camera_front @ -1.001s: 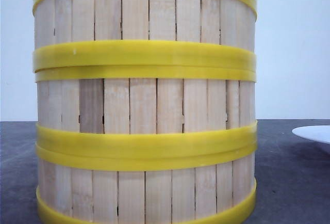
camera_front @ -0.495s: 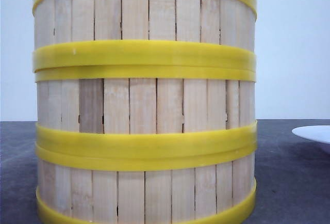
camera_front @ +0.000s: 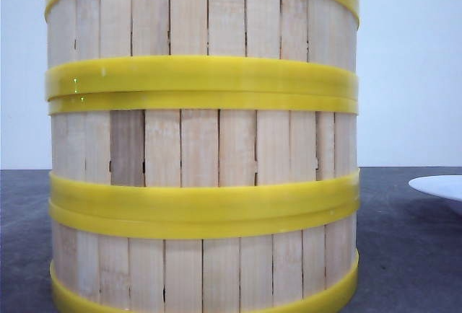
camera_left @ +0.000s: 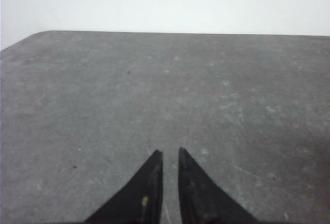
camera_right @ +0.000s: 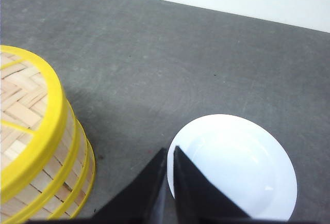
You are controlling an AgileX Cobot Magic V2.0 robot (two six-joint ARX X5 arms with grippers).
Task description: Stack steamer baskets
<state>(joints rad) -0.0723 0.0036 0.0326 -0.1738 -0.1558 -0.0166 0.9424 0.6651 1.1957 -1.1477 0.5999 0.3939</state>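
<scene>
1. On the grey table, stack of steamer baskets is the landmark: three tiers one on top of another, pale slats, yellow bands at each joint, filling most of the front view. Stack stands upright, tiers lined up.
2. Top basket seen from the right wrist view: woven bamboo lid with a yellow rim, two more banded tiers showing under it.
3. White plate sits to the right of the stack, apart from it, bare table between them. Only its edge shows in the front view.
4. Right gripper is above the plate's stack-side rim, off the stack; fingers nearly pressed together, thin slit between, nothing pinched.
5. Left gripper hangs over bare table, stack out of that view; fingers close together with a narrow gap, holding nothing.
</scene>
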